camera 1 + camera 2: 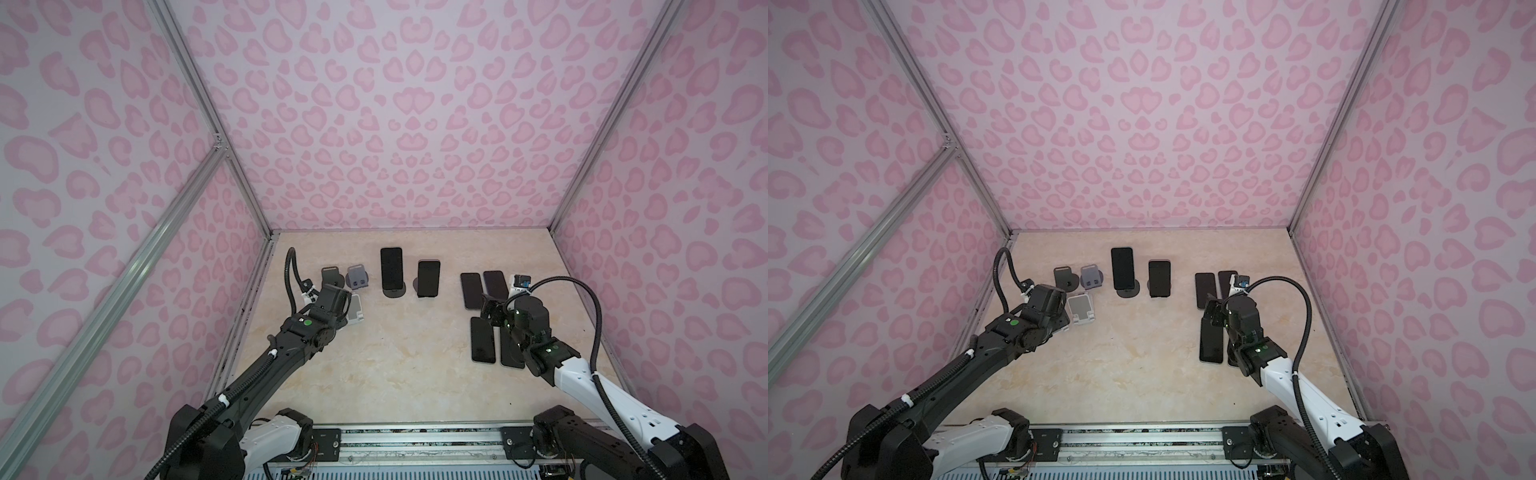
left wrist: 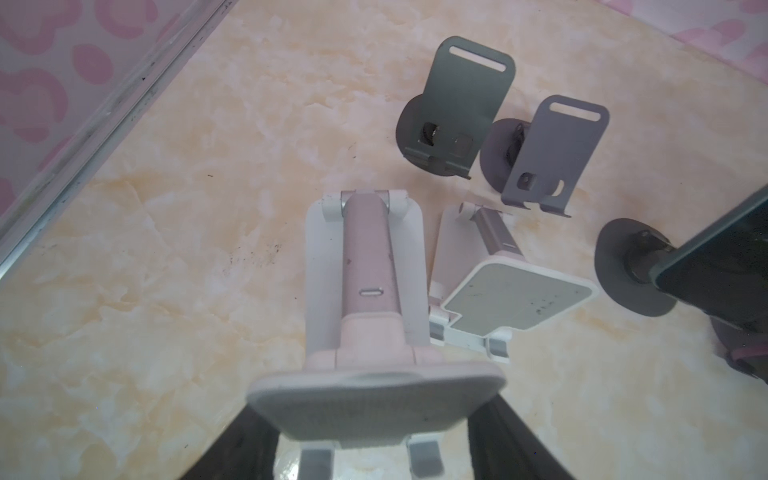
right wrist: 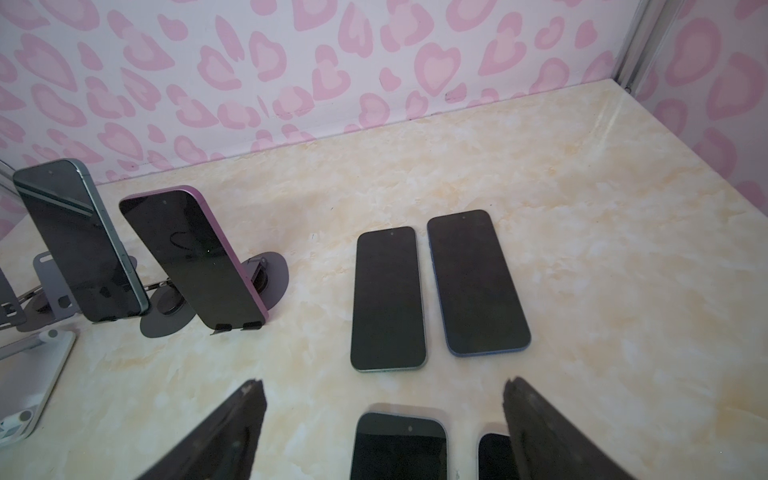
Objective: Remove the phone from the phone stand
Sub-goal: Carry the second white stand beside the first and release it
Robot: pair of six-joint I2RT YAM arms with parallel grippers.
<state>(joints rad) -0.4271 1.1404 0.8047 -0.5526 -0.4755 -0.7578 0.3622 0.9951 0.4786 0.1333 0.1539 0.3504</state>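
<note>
Two dark phones lean on round-based stands at the back middle: a taller green-edged phone on its phone stand, and a purple-edged phone on a grey stand. My right gripper hangs open over phones lying flat, right of both stands, holding nothing. My left gripper sits at the left, its dark fingers closed on either side of the plate of a pinkish-white folding stand.
Several phones lie flat on the right: two farther, two under the right gripper. Empty stands cluster at the left: dark grey, lilac grey, white with grey pad. Pink walls enclose the table.
</note>
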